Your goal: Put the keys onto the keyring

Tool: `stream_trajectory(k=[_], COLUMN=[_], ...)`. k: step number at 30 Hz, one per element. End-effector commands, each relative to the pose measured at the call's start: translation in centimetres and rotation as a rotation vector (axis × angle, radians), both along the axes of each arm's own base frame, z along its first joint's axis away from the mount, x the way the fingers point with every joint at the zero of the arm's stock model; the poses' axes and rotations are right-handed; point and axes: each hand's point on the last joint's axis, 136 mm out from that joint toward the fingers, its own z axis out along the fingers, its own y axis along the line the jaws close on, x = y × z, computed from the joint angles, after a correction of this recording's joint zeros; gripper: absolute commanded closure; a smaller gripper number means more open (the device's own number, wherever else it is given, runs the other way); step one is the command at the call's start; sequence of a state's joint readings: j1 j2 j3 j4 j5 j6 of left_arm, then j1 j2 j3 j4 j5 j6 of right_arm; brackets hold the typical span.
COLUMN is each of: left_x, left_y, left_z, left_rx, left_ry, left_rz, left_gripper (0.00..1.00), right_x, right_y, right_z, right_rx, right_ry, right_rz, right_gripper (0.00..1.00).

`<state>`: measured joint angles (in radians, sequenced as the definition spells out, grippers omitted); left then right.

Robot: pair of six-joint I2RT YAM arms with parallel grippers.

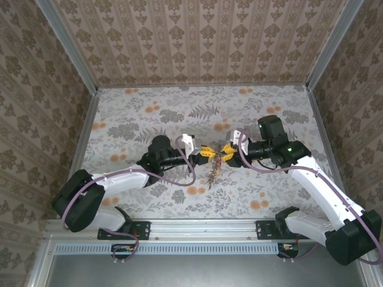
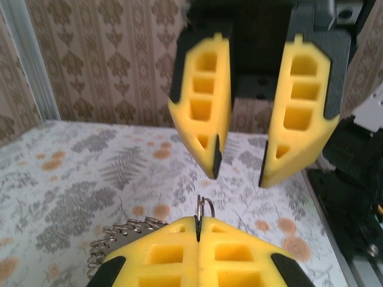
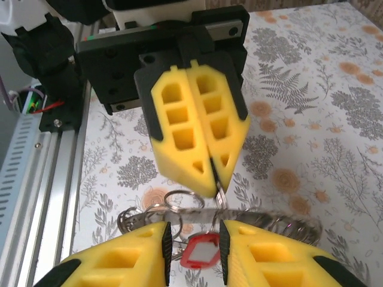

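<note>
Both grippers meet tip to tip above the middle of the table. My left gripper (image 1: 206,153) (image 2: 198,221) is shut on the keyring (image 2: 204,207), whose thin grey wire sticks out just past the tips. In the right wrist view the keyring (image 3: 269,216) runs as a blurred grey band with several small rings strung along it. A key's red tag (image 3: 200,251) hangs below the band, in the gap of my right gripper (image 1: 229,149) (image 3: 191,234), which stands open with its pads clear of the tag. More keys (image 1: 214,173) dangle under the grippers.
The floral tabletop (image 1: 149,113) is walled by patterned panels on three sides. An aluminium rail (image 1: 203,227) with both arm bases runs along the near edge. The left arm's black wrist body (image 3: 155,60) sits close in front of the right fingers.
</note>
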<state>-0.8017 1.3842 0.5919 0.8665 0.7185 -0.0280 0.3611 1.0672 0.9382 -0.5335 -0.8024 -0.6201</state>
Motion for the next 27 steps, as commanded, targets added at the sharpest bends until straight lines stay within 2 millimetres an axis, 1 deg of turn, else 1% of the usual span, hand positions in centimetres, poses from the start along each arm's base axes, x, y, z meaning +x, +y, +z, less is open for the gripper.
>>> stream_trajectory(k=[1,4,7,12,14,16,21,22,27], left_x=[-0.4,-0.4,-0.8,-1.3,-1.4,-1.5,-1.6,-1.5,-1.5], left_y=[0.6,0.7,0.4,0.2,0.2,0.2,0.2,0.2,0.0], left_z=[3.7,3.7,3.6,3.5,3.4,3.5,3.6,3.7,3.7], left_rx=[-0.175,-0.203,-0.208,-0.21,-0.208,-0.211,-0.215,-0.216,-0.217], left_ry=[-0.063,-0.071,-0.077,-0.098,-0.097,-0.099,-0.109,-0.11,-0.123], left_rz=[-0.02,-0.021,-0.038,-0.048,-0.051,-0.054,-0.05,-0.047,-0.044], left_gripper=[1.0,1.0,1.0,1.0,1.0,1.0,1.0,1.0,1.0], right_x=[-0.4,-0.1,0.5,1.1,1.3,1.4,1.5,1.5,0.8], right_y=[0.1,-0.1,0.1,0.1,0.1,0.1,0.2,0.3,0.4], right_z=[0.7,0.5,0.8,0.8,0.6,0.4,-0.5,-0.6,-1.7], right_rx=[0.051,0.05,0.064,0.061,0.056,0.055,0.049,0.048,0.047], right_ry=[0.013,0.019,0.019,0.022,0.028,0.042,0.078,0.08,0.127], right_rz=[0.01,-0.009,-0.023,-0.037,-0.041,-0.039,-0.031,-0.026,0.006], right_gripper=[0.69,0.7,0.71,0.66,0.66,0.71,0.97,1.0,0.97])
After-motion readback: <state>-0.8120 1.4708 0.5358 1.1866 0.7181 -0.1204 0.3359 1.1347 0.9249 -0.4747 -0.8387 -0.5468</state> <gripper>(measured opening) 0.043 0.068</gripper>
